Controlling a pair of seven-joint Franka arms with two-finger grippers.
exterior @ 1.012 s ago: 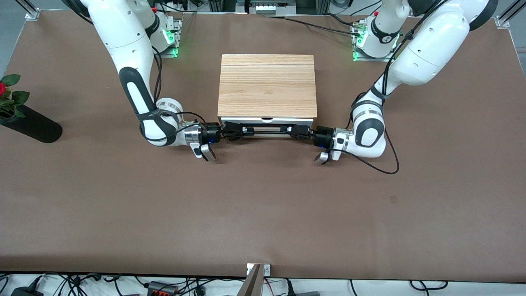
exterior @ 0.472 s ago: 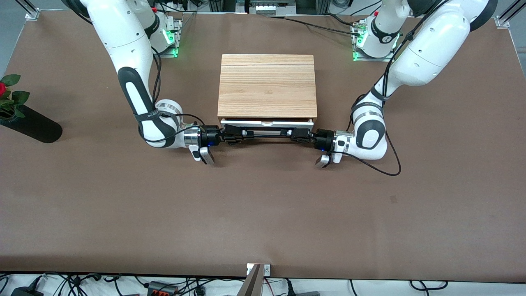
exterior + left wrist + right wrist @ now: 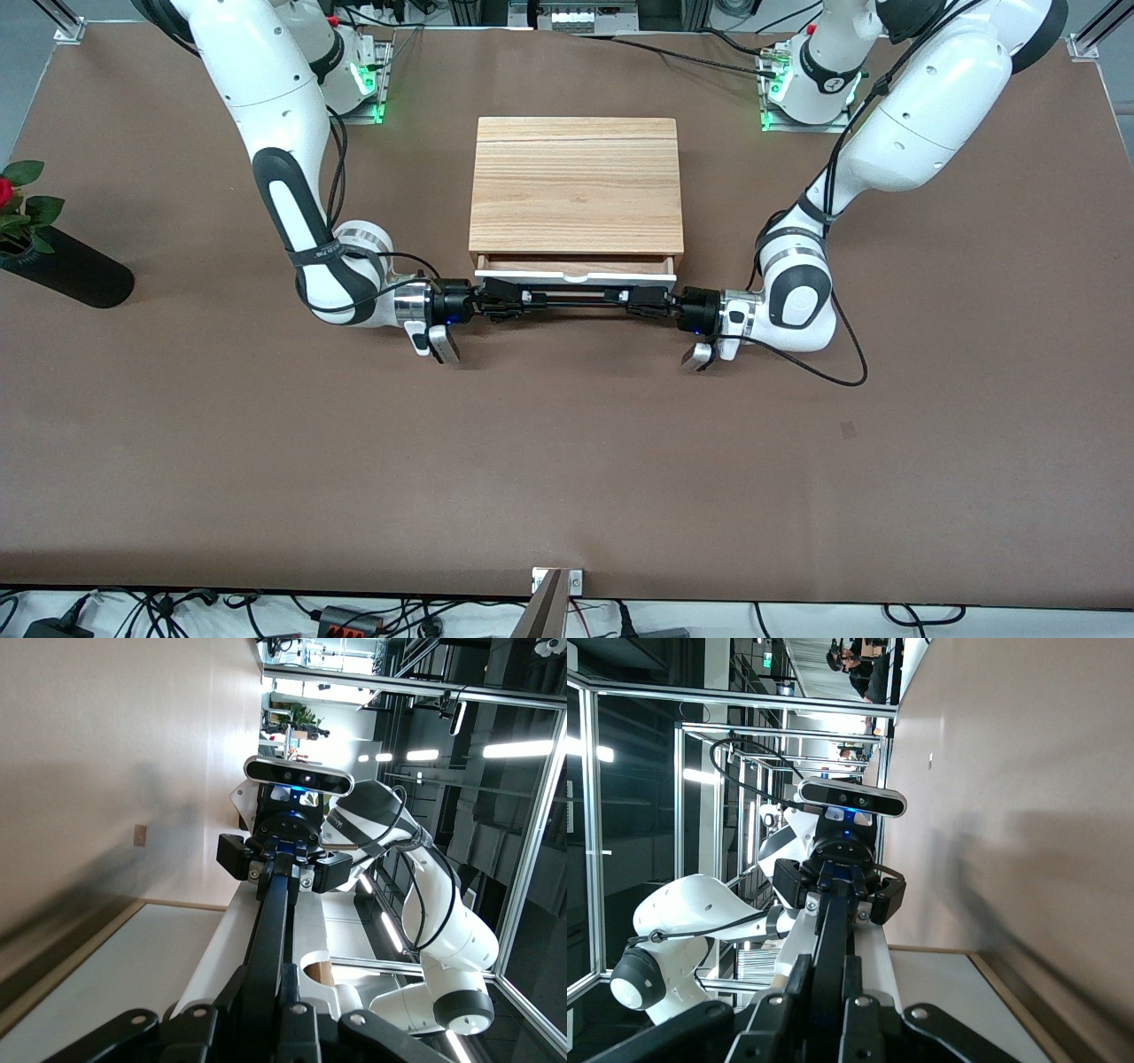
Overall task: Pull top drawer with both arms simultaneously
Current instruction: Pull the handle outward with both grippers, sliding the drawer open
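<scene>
Both arms are down low in front of the wooden box (image 3: 577,184) at the middle of the tabletop (image 3: 567,461). The top drawer (image 3: 576,276) stands slightly out of the box, a strip of light wood inside showing between its white front and the box edge. The left end effector (image 3: 631,299) pinches the black bar handle (image 3: 576,299) at the end toward the left arm's side, fingers pressed onto it. The right end effector (image 3: 523,298) pinches the same handle at the other end. In each wrist view the bar (image 3: 266,939) (image 3: 833,939) runs straight to the other end effector. A dark vase with a red flower (image 3: 53,257) sits at the right arm's end of the tabletop.
</scene>
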